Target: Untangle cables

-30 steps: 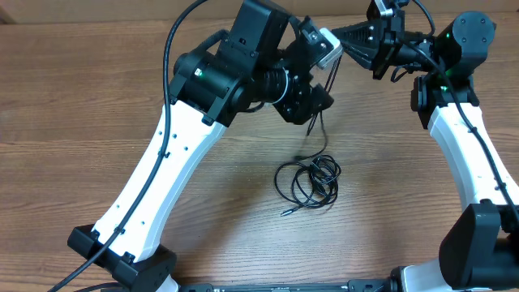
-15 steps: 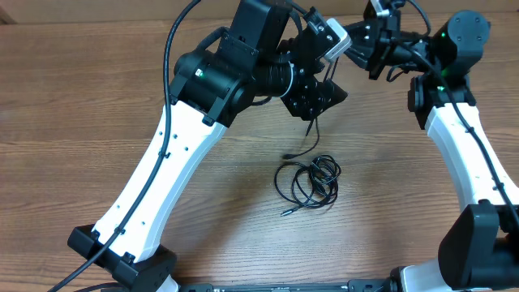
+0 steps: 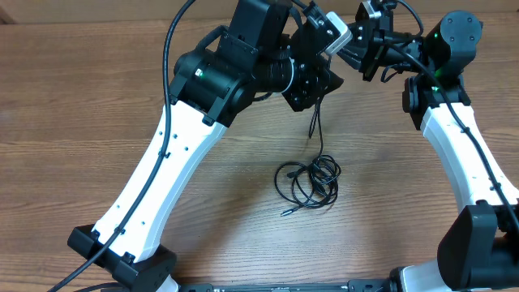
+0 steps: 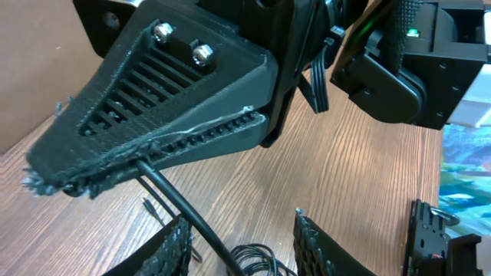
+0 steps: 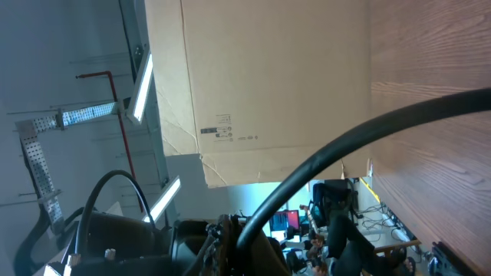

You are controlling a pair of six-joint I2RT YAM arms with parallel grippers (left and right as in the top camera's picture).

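The cables lie as a small black coil (image 3: pixel 308 180) on the wooden table, with a plug end (image 3: pixel 284 212) at its front. One strand (image 3: pixel 316 130) rises from the coil to the two grippers, which meet high above it. My right gripper (image 3: pixel 347 53) is shut on this strand; in the left wrist view its closed black fingers (image 4: pixel 153 138) pinch the cord (image 4: pixel 184 215). My left gripper (image 4: pixel 242 222) straddles the same cord just below, its fingers apart and not touching it. The coil (image 4: pixel 257 257) shows beneath it. In the right wrist view a thick arm cable curves across the picture.
The left arm's white link (image 3: pixel 162 178) crosses the left half of the table, and the right arm (image 3: pixel 466 162) runs down the right side. A cardboard box (image 5: pixel 268 77) stands beyond the table's far edge. Thick arm cables (image 3: pixel 170 49) loop above the left arm.
The left gripper has shifted toward the far edge. The lifted strand, which hung with a bend and loose end, now runs straight down to the coil. The left fingers stand closer together.
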